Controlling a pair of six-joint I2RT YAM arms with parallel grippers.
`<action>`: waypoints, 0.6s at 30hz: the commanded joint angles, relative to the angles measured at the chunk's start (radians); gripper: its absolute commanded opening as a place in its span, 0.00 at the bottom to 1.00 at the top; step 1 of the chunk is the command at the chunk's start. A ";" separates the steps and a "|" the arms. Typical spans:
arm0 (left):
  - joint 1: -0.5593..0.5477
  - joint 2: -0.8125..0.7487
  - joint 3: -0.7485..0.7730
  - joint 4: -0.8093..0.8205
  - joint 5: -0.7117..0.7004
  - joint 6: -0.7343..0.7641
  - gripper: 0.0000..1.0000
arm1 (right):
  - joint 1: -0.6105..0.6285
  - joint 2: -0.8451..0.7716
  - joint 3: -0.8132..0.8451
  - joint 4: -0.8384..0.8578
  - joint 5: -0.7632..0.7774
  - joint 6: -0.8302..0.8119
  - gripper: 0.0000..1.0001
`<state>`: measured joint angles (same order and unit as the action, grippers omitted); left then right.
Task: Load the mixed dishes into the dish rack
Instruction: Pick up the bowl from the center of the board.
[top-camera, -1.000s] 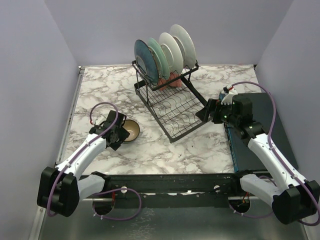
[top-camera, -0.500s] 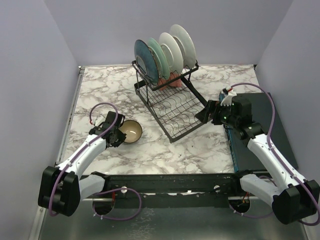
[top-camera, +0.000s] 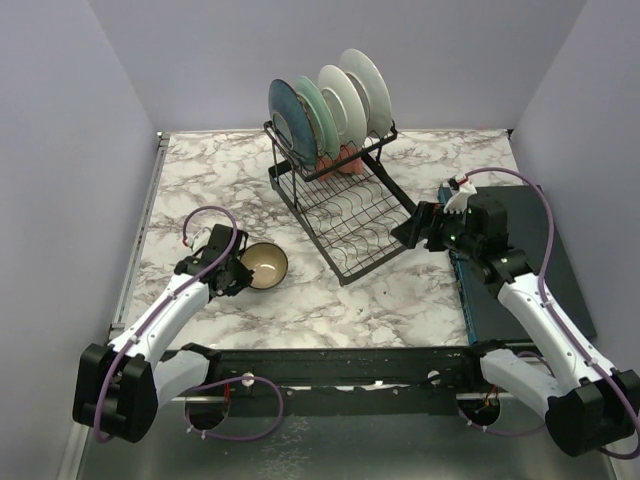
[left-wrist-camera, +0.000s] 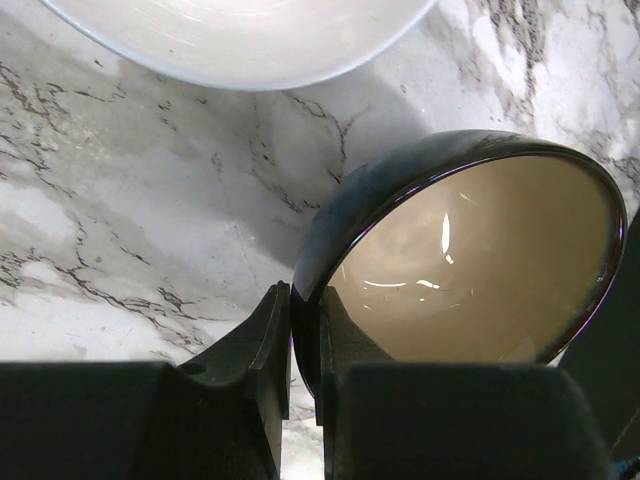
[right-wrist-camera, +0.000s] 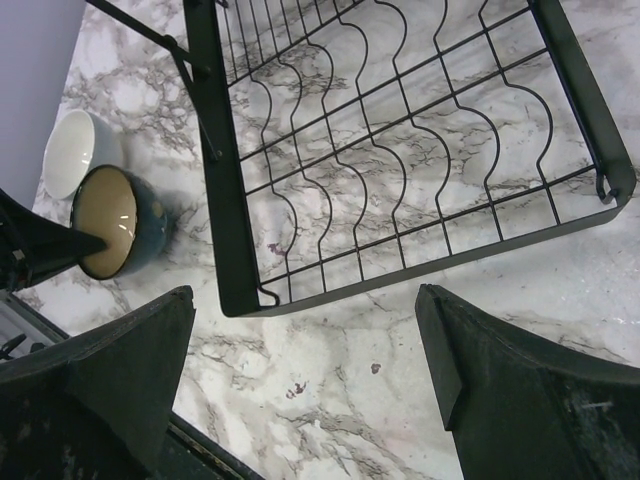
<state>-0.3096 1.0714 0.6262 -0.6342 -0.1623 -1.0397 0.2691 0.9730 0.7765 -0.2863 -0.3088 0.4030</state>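
Bowl look: small dark bowl, glossy blue-black outside, plain tan inside.
Bowl place: on the left of the table, near the dish rack but apart from it, with a white bowl just beside it.
Left gripper: closed on the dark bowl's rim, one finger inside and one outside.
Right gripper: jaws spread wide, holding nothing, above the near corner of the rack's lower tray.
Rack load: four plates stand on edge in the upper basket.
Surface: white marble-pattern table with grey veins; a dark teal slab lies at the right.
Room: plain pale lilac walls.
Bowl pose: tilted, tan mouth facing up and aslant; it is round, with no long axis.
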 joint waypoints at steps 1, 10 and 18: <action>0.001 -0.067 0.033 0.050 0.099 0.043 0.00 | 0.002 -0.035 -0.012 -0.016 -0.040 0.017 0.99; 0.001 -0.125 0.079 0.078 0.289 0.101 0.00 | 0.002 -0.066 -0.030 -0.011 -0.185 0.045 1.00; 0.000 -0.133 0.108 0.134 0.438 0.129 0.00 | 0.002 -0.108 -0.076 0.084 -0.363 0.133 0.99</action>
<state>-0.3096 0.9657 0.6819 -0.6140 0.1226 -0.9298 0.2691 0.8913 0.7258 -0.2745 -0.5297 0.4732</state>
